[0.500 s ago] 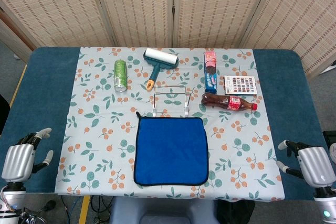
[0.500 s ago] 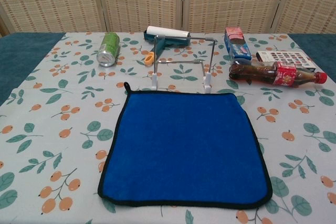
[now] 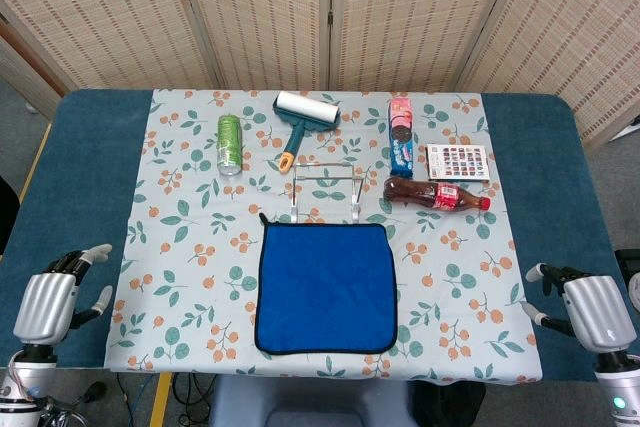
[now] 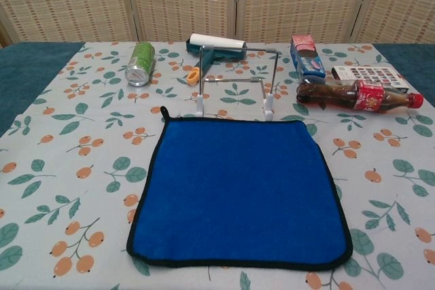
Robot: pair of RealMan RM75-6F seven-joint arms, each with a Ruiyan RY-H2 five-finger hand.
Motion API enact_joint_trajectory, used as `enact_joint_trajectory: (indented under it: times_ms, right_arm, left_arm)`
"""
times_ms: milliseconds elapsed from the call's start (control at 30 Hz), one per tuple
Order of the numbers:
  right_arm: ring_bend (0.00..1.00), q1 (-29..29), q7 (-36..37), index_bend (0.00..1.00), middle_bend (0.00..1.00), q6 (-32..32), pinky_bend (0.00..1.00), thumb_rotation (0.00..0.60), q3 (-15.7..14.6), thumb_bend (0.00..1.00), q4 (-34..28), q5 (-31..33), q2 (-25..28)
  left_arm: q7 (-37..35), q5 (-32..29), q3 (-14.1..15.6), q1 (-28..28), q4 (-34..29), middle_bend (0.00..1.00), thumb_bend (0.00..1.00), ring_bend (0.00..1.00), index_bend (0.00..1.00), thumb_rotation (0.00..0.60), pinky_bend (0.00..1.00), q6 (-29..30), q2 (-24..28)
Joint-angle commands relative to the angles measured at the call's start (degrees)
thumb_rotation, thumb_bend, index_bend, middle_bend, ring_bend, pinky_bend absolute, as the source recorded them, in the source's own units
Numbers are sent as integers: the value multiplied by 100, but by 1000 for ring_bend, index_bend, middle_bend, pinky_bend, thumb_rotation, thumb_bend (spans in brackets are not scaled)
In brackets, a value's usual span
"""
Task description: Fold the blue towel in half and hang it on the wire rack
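A green can [image 3: 230,143], lint roller [image 3: 301,119], cookie box [image 3: 401,134], cola bottle [image 3: 437,194] and small card [image 3: 457,162] lie on the floral-clothed counter [image 3: 170,247].

You have even, bright, diffuse light in both views, falling from above; nothing looks dim. Shadows are faint: only a thin soft one hugs the blue towel [image 4: 238,191] at its near edge, and another sits under the cola bottle [image 4: 357,94]. There's a mild sheen on the green can [image 4: 141,63] but no harsh glare. Focus is sharp across the worktop [image 3: 60,177] in the head view. In the chest view the near corners stretch a little.
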Motion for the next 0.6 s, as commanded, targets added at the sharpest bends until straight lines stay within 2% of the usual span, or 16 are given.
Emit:
enact_joint_trajectory:
  times_ms: [33,167,333,600]
  right_arm:
    - [609,0,-13,472,619,4,778,600,3,132,-17,-6,14]
    - [609,-9,-35,472,619,30,778,600,8,134,-53,-22,49]
    - [609,-7,-62,472,619,22,778,600,0,134,-86,-44,76]
    - [609,27,-93,472,619,-24,778,600,-11,136,-130,-93,95]
  left_arm:
    - [-174,361,94,-129,166,350,348,314,246,600,420,-56,-58]
    - [-339,788,197,-300,294,359,347,347,253,600,459,-148,-140]
    - [-481,1334,362,-556,421,422,347,428,261,600,537,-313,-277]
    - [-414,2032,650,-1054,459,643,310,608,269,600,790,-870,-513]
